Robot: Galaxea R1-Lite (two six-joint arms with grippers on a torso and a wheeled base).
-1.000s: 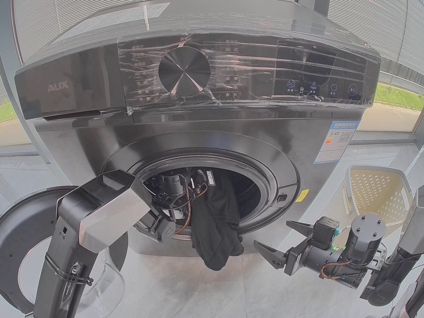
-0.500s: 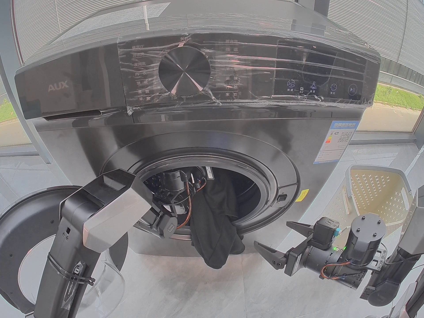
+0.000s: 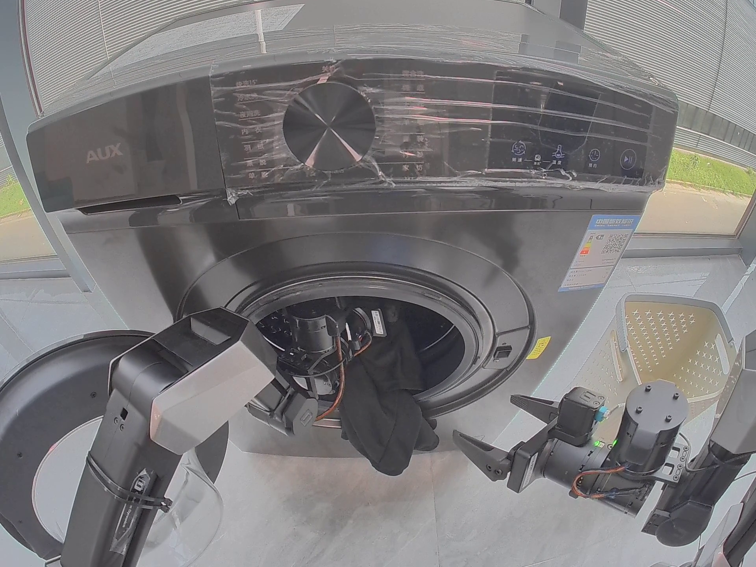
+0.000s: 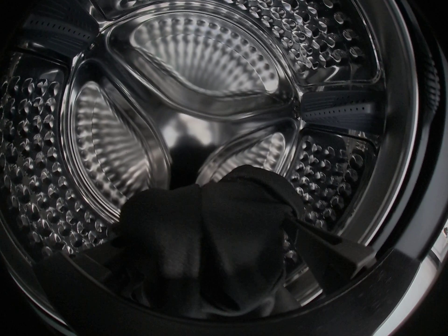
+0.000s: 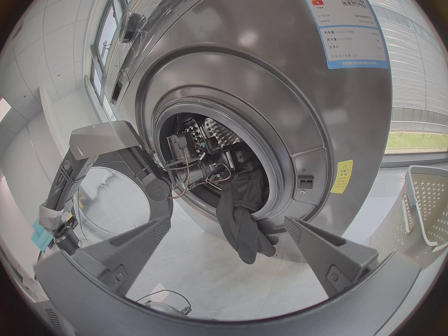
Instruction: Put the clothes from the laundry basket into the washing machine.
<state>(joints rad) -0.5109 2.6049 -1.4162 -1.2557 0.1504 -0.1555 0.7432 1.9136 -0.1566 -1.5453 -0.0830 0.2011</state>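
The washing machine (image 3: 504, 269) stands with its round opening uncovered. My left gripper (image 4: 200, 257) is inside the steel drum (image 4: 200, 71), open at a bunched black garment (image 4: 205, 234). Part of the black garment (image 3: 386, 411) still hangs out over the lower lip of the opening toward the floor; in the right wrist view the black garment (image 5: 242, 220) droops the same way. My right gripper (image 3: 488, 419) hovers open and holding nothing, low and to the right of the opening, pointing at the machine. The laundry basket (image 3: 669, 340) sits at the far right.
The washer's glass door (image 3: 47, 411) is swung open to the left, beside my left arm. Light tiled floor (image 3: 378, 513) stretches in front of the machine. The basket (image 5: 424, 206) is cream with a perforated wall and lies close behind my right arm.
My left wrist has stayed about where it was, and the hanging end of the black garment has risen slightly. The right arm has kept still.
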